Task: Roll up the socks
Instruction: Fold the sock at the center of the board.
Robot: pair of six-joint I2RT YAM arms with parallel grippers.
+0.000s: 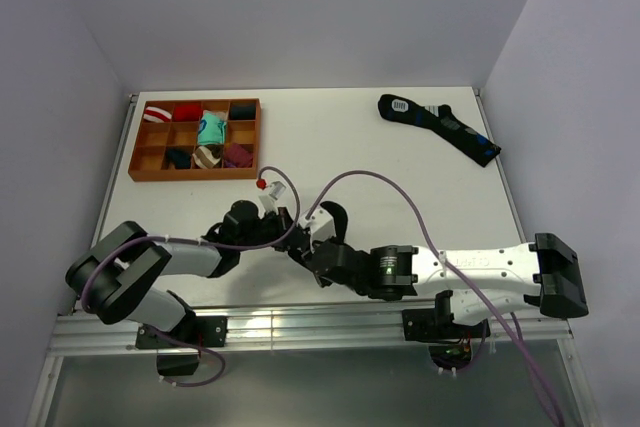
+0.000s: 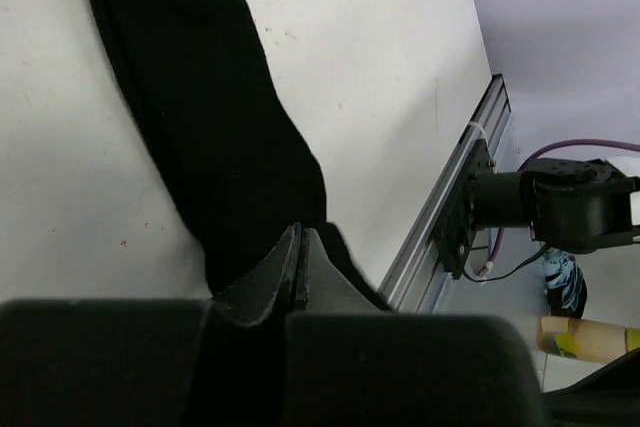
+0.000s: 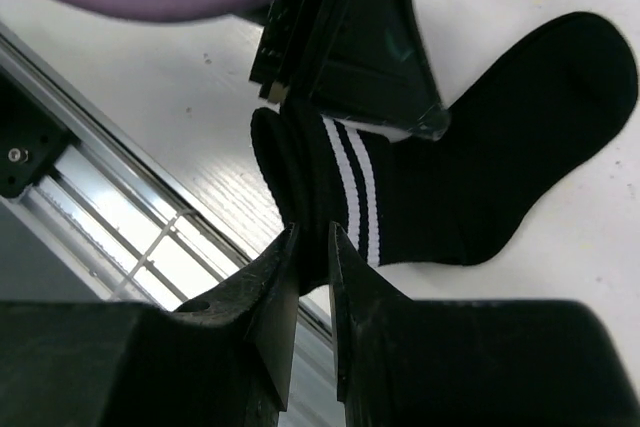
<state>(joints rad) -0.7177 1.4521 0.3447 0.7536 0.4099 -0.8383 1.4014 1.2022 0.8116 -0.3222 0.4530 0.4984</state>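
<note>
A black sock with two white stripes at the cuff (image 3: pixel 520 147) is held up at the cuff by my left gripper, its toe on the white table near its front edge. It also shows in the left wrist view (image 2: pixel 200 117). My right gripper (image 3: pixel 312 247) is slightly open around the folded cuff edge. My left gripper (image 2: pixel 300 247) is shut on the same sock's edge, and its fingers (image 3: pixel 380 57) press on the striped cuff just beyond the right one. In the top view both grippers, the left gripper (image 1: pixel 288 225) and the right gripper (image 1: pixel 303 247), meet at the front centre and hide most of the sock.
A second dark sock with blue marks (image 1: pixel 440 127) lies at the back right. A brown compartment tray (image 1: pixel 150 172) with several rolled socks stands at the back left. The aluminium rail (image 2: pixel 455 207) runs along the table's front edge, close to the grippers.
</note>
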